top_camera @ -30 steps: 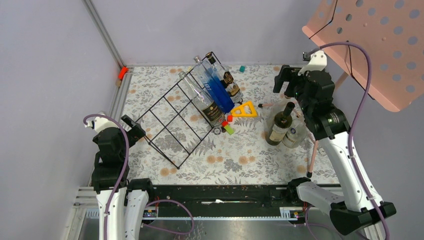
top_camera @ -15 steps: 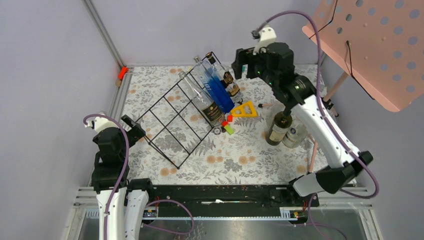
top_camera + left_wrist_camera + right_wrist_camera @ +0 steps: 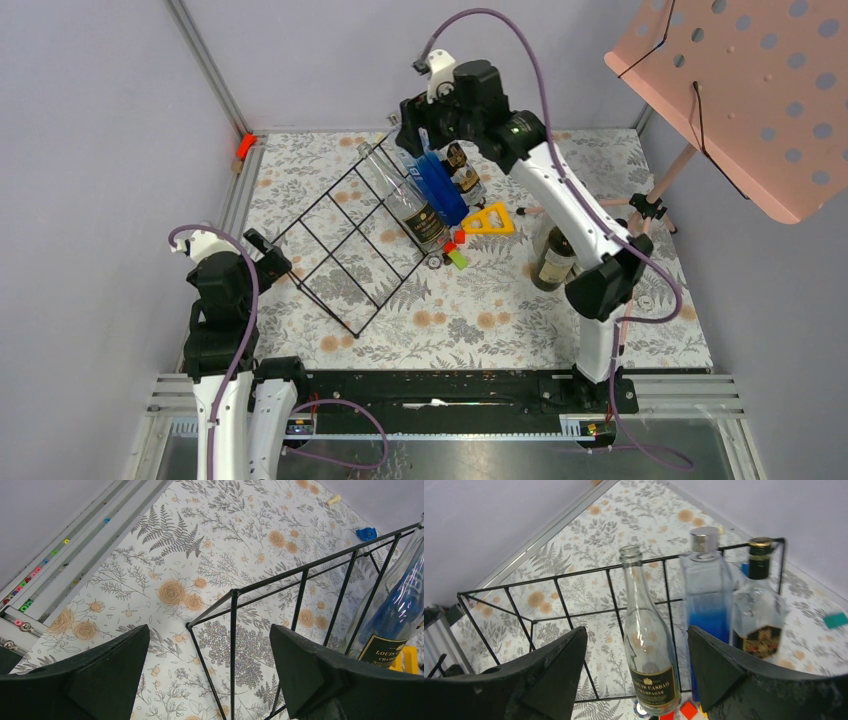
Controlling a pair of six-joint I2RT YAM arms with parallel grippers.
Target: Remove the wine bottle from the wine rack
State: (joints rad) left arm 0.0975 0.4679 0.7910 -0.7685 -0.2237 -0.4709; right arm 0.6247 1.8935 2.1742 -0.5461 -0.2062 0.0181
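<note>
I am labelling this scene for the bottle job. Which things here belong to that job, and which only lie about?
Job: wine rack; clear bottle, blue bottle and dark-capped bottle on it; right gripper, open above them.
Lying about: standing dark bottle, yellow triangle, pink stand, left gripper.

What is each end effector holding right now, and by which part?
Nothing. The left end effector and the right end effector both stand open and empty.
</note>
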